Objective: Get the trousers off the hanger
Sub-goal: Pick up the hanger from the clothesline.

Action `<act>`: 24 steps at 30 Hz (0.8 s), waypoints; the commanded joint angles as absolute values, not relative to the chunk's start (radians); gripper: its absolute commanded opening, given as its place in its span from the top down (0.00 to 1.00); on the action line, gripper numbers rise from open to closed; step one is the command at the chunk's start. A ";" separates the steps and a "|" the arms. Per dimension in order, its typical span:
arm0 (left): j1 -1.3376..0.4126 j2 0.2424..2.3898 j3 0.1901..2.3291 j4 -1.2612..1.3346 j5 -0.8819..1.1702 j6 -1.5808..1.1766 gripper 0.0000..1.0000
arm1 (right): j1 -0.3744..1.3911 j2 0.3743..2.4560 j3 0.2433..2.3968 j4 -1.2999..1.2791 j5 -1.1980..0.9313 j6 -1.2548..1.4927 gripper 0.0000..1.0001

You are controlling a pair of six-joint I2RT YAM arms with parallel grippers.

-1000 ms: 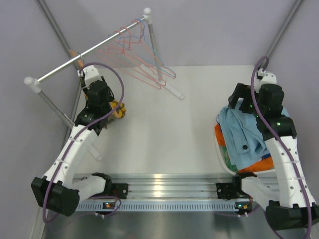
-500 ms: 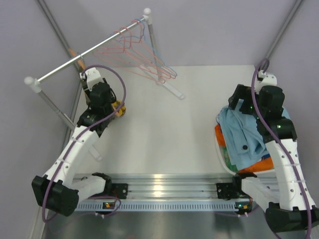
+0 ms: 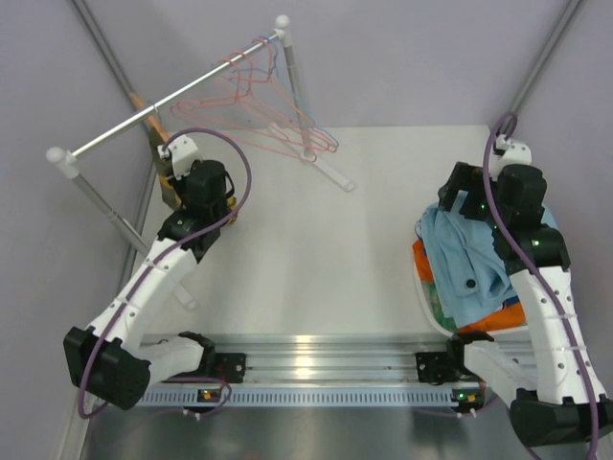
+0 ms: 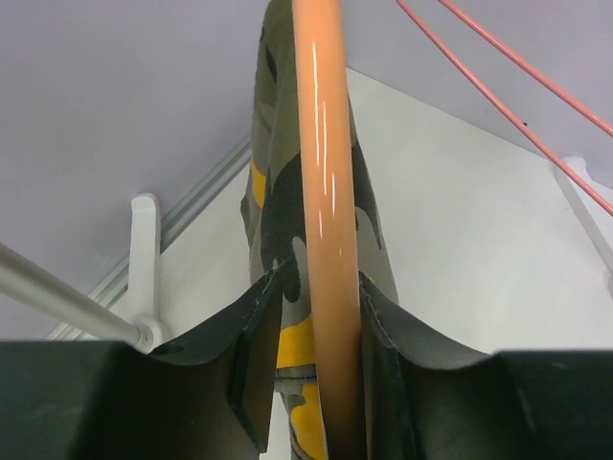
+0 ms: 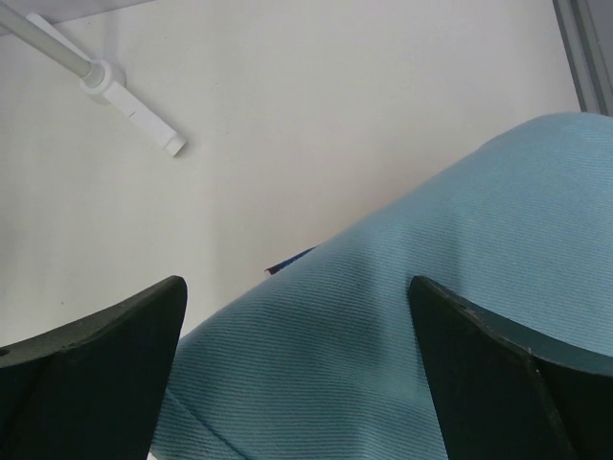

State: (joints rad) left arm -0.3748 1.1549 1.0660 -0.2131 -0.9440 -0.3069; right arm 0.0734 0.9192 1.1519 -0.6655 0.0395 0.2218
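Observation:
Olive camouflage trousers with yellow patches (image 4: 273, 182) hang over a thick orange hanger (image 4: 321, 144). My left gripper (image 4: 318, 278) is closing on both: one finger presses the cloth, the other the hanger bar. In the top view this gripper (image 3: 182, 187) sits at the far left under the rail, with the camouflage trousers (image 3: 170, 189) showing beside it. My right gripper (image 5: 295, 287) is open, hovering just above light blue trousers (image 5: 431, 316). These light blue trousers (image 3: 469, 259) top a pile at the right, with bright orange trousers (image 3: 508, 314) beneath.
A metal rail (image 3: 172, 96) on white posts crosses the far left corner and carries several empty pink and blue wire hangers (image 3: 278, 105). The rack's white foot (image 3: 330, 174) lies on the table. The pile rests in a white container (image 3: 421, 287).
My left arm has moved only slightly, and its jaws have narrowed. The right arm has barely moved.

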 commanded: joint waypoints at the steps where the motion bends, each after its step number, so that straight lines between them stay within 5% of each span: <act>1: -0.379 1.161 1.081 -0.176 -1.014 -0.316 0.62 | 0.058 0.925 1.157 -0.623 0.023 0.239 0.00; 11: -0.391 1.160 1.078 -0.172 -1.043 -0.322 0.70 | 0.058 0.931 1.152 -0.615 0.017 0.253 0.00; 19: -0.393 1.151 1.057 -0.129 -1.017 -0.290 1.00 | 0.058 0.936 1.157 -0.614 0.014 0.252 0.00; 24: -0.393 1.170 1.143 -0.195 -1.026 -0.287 1.00 | 0.058 0.939 1.160 -0.612 0.012 0.253 0.00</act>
